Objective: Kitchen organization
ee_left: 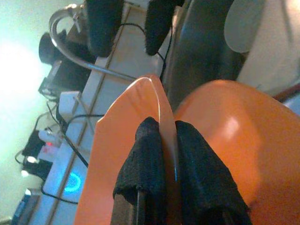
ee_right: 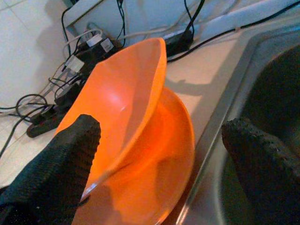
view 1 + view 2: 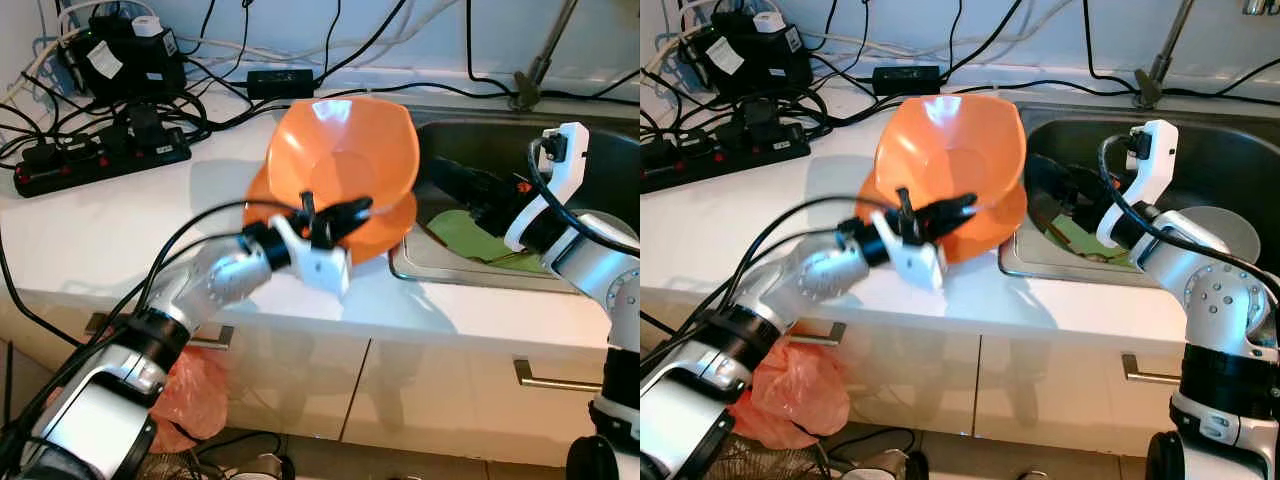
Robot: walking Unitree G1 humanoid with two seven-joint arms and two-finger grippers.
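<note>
the upper orange bowl (image 3: 345,150) is of smooth glossy plastic, with a soft angular, almost squarish rim. it stands tilted, its open side turned toward the camera, on the white countertop (image 3: 110,235) just beside the left edge of the steel sink (image 3: 455,262). under it lies a second orange bowl (image 3: 385,232) of the same plastic, and the tilted one rests in it; in the right wrist view the two rims touch at the low side and open apart like a shell.

the left gripper (image 3: 335,217) is at the near rim of the tilted bowl. in the left wrist view its two black, rough-textured fingers (image 1: 143,171) are closed on the thin rim, one on each face of the wall.

the right gripper (image 3: 1060,190) is over the sink basin, near the right side of the bowls but not touching them. its fingers (image 2: 58,164) are spread wide, with the bowls seen between them in the right wrist view. a white plastic bracket (image 3: 565,165) with a black cable sits on this wrist.

inside the sink lies something flat and green (image 3: 470,235); what it is i cannot tell. at the back of the counter there is a black power strip (image 3: 100,155) with plugs, a black adapter (image 3: 280,80) and many tangled cables. under the counter are pale cabinet doors with a metal bar handle (image 3: 550,378), and an orange-pink plastic bag (image 3: 190,395) hangs low at the left.
</note>
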